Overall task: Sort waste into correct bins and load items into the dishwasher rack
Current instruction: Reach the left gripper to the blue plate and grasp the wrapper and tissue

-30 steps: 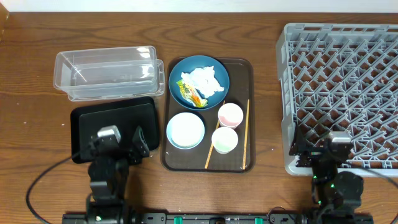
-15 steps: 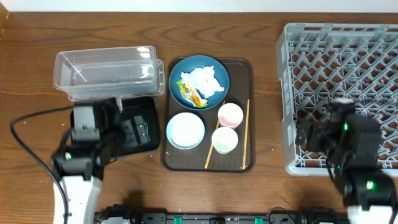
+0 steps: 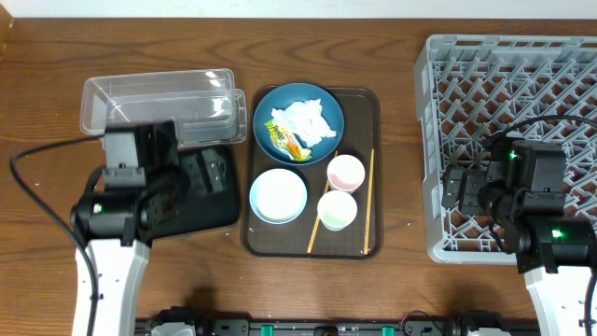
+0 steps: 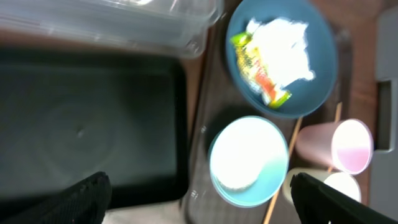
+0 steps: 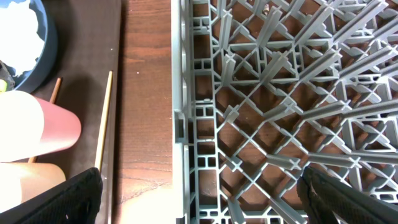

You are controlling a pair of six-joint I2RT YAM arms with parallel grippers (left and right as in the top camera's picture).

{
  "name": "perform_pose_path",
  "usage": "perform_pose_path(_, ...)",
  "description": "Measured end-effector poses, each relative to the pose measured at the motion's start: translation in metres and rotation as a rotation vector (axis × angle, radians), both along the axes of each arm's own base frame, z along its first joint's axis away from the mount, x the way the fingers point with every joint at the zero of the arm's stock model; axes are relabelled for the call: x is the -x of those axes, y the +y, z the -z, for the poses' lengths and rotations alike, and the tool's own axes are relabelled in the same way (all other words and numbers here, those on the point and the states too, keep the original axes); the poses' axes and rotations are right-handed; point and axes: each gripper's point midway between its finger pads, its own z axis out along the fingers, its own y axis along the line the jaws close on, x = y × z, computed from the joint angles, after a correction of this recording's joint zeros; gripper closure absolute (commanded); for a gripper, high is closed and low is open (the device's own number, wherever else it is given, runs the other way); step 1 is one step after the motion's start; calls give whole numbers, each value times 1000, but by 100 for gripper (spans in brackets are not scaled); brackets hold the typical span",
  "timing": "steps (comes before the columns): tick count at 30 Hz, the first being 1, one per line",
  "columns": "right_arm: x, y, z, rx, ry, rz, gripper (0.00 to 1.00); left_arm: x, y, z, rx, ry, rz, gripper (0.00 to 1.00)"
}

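Both grippers wide open, holding nothing: left gripper [image 4: 202, 202] hovers over the seam between black tray and serving tray, right gripper [image 5: 205, 202] over the rack's left wall.

Task not started, judging by layout.
- Big square grey lattice dishwasher rack [image 3: 431, 112]: nothing loaded.
- Dark brown serving tray [image 3: 359, 238]: carries all the items.
- Clear rectangular plastic tub [image 3: 159, 107] and shallow black tray [image 3: 213, 201]: no waste visible in either.
- Large dark blue plate [image 3: 326, 98]: on the serving tray, far end.
- Pale blue-white bowl [image 3: 278, 195], small pink cup [image 3: 346, 172], small pale green cup [image 3: 338, 209]: near end.
- Two thin wooden chopsticks [image 3: 369, 201]: beside the cups.
- Crumpled white tissue [image 3: 308, 119] and green-yellow-orange snack wrapper [image 3: 287, 140]: on the plate.
- Rice: can't tell where it is.

All waste sorting and loading left.
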Motion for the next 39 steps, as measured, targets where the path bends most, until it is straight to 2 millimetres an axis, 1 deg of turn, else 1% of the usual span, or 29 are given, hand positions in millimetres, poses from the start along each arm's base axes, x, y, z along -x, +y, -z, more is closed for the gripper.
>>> perform_pose_path(4,0,3,0,-13,-1,-10,1,-33,-20,-10,9,-17,59,6)
perform_pose_path(7,0,5,0,-24,-1,-18,1,-60,-40,-9,-2,-10,111,6)
perform_pose_path(11,0,7,-1,-33,-1,-25,1,-96,-74,5,-19,-18,183,6)
perform_pose_path(13,0,8,-1,-35,-1,-26,1,-111,-91,17,-23,-24,215,6)
perform_pose_path(15,0,8,0,-36,0,-27,1,-120,-106,32,-25,-14,240,6)
perform_pose_path(17,2,8,1,-37,10,-27,1,-124,-118,51,-23,16,254,6)
perform_pose_path(20,4,8,2,-38,18,-28,1,-129,-130,80,-10,74,242,6)
perform_pose_path(24,4,8,2,-38,18,-28,1,-138,-140,114,17,132,194,6)
perform_pose_path(27,5,8,3,-38,21,-28,1,-142,-147,136,27,161,172,6)
perform_pose_path(33,6,8,4,-39,28,-28,1,-140,-157,170,25,218,167,7)
perform_pose_path(34,6,8,4,-39,29,-28,1,-139,-158,174,24,227,167,10)
perform_pose_path(36,6,8,4,-39,29,-28,1,-140,-161,180,26,229,167,12)
perform_pose_path(37,6,8,4,-39,29,-28,1,-141,-163,183,27,226,168,16)
perform_pose_path(39,6,8,4,-39,29,-28,1,-144,-166,183,30,212,167,28)
